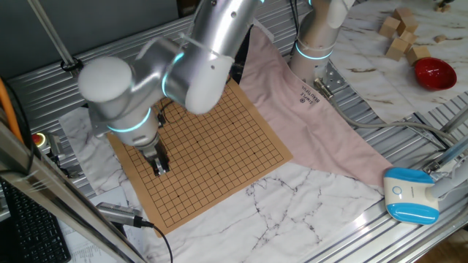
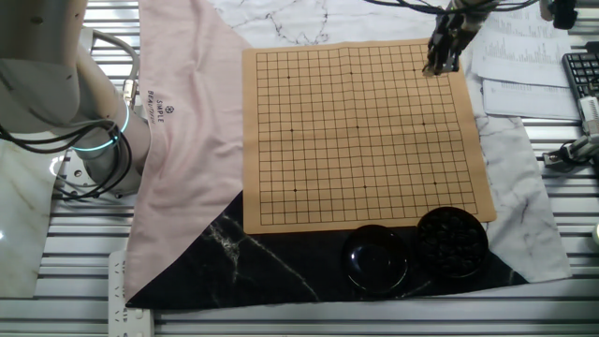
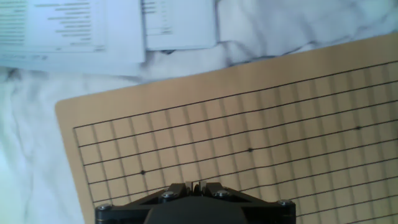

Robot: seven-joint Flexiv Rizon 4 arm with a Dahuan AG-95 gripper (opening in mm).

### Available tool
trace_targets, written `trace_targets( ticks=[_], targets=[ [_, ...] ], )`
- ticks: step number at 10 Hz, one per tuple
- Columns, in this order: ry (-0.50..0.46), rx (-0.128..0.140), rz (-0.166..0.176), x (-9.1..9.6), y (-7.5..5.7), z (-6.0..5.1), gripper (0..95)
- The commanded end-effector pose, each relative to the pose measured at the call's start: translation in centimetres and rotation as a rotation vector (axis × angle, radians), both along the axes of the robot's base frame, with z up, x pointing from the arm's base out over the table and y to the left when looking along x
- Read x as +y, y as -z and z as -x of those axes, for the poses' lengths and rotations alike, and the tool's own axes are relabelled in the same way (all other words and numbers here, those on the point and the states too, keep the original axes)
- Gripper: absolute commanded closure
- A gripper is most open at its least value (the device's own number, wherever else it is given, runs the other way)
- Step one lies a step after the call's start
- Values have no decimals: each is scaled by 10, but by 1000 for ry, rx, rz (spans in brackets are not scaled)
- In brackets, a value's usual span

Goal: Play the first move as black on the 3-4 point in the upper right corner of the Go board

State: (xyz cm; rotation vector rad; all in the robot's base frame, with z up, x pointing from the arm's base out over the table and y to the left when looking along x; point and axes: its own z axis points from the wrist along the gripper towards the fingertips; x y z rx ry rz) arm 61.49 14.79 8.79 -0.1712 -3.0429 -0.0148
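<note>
The tan wooden Go board lies flat with no stones on its grid; it also shows in the one fixed view and the hand view. My gripper hangs low over the board's corner nearest the papers, also seen in the one fixed view. In the hand view my gripper has its jaws nearly together. A black bowl of dark stones and a second black bowl stand by the board's near edge.
A pink cloth lies beside the board and under the arm's base. Papers and a keyboard lie past the board's corner. A red bowl, wooden blocks and a blue-white device stand apart.
</note>
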Motion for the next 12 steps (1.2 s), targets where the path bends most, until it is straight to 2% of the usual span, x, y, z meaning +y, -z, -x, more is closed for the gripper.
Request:
trace_targets(
  ticks=[1,2,5,6,8,9,11,12],
  targets=[
    [-5,-4,0,1,4,0,950],
    [-7,-7,1,1,9,-3,950],
    [6,0,0,0,10,-3,950],
    [-1,-7,-11,0,10,-3,950],
    [-53,1,-16,0,10,-3,950],
    [-74,3,-3,0,10,-3,950],
    [-167,8,17,0,10,-3,950],
    [-240,8,14,0,10,-3,950]
  ],
)
